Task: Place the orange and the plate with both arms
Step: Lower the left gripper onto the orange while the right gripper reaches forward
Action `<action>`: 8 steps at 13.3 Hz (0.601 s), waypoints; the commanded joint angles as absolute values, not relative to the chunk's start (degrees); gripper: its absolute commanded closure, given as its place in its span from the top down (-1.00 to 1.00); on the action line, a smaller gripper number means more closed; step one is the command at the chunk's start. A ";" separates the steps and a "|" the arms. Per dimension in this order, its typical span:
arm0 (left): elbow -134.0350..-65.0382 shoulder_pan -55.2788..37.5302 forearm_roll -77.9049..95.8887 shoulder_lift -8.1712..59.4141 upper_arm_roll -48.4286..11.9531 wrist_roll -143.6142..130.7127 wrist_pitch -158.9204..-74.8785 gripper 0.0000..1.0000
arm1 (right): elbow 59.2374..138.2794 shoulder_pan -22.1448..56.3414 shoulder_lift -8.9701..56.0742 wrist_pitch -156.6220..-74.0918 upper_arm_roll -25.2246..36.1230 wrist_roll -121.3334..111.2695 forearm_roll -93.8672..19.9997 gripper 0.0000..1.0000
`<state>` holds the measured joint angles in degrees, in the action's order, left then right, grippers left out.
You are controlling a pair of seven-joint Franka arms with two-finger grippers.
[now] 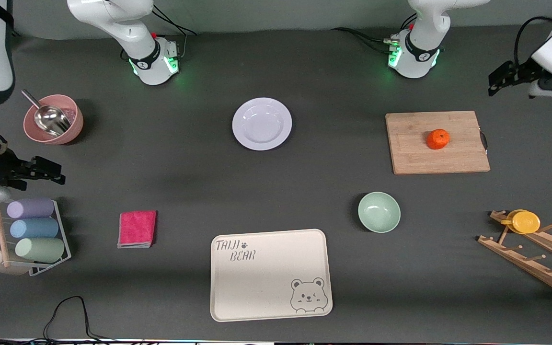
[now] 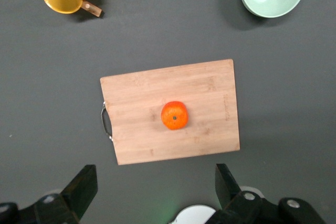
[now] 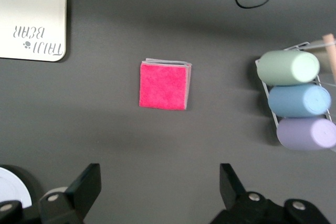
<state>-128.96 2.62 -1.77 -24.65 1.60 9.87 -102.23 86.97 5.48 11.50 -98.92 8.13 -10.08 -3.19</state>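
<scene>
the right gripper (image 1: 48, 171) hangs in the air with its fingers spread wide and nothing in them, above the rack of pastel cups (image 1: 34, 229). a pink cloth (image 1: 137, 228) lies near that rack. the plate (image 1: 261, 123) sits on the table near the robot bases. the orange (image 1: 437, 139) rests on the wooden board (image 1: 436, 142). the left gripper (image 1: 508, 76) hangs with its fingers spread wide too, holding nothing, up by the board's end of the table.
</scene>
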 commanded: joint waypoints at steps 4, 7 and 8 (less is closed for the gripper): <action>-143.59 2.02 -2.55 -21.11 1.06 9.76 -121.60 1.00 | 84.73 4.92 18.80 -98.17 7.91 -9.58 -11.84 1.00; -150.54 2.11 -2.55 -17.77 1.05 9.84 -133.65 1.00 | 85.52 5.45 21.35 -98.52 7.82 -7.12 -17.73 1.00; -152.12 2.20 -2.55 -16.10 1.05 9.93 -136.81 1.00 | 85.69 4.93 22.58 -98.53 7.82 -7.73 -22.37 1.00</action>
<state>-148.62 2.57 -1.78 -17.79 0.99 9.88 -131.28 86.57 5.28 20.50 -98.87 7.74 -8.88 -16.64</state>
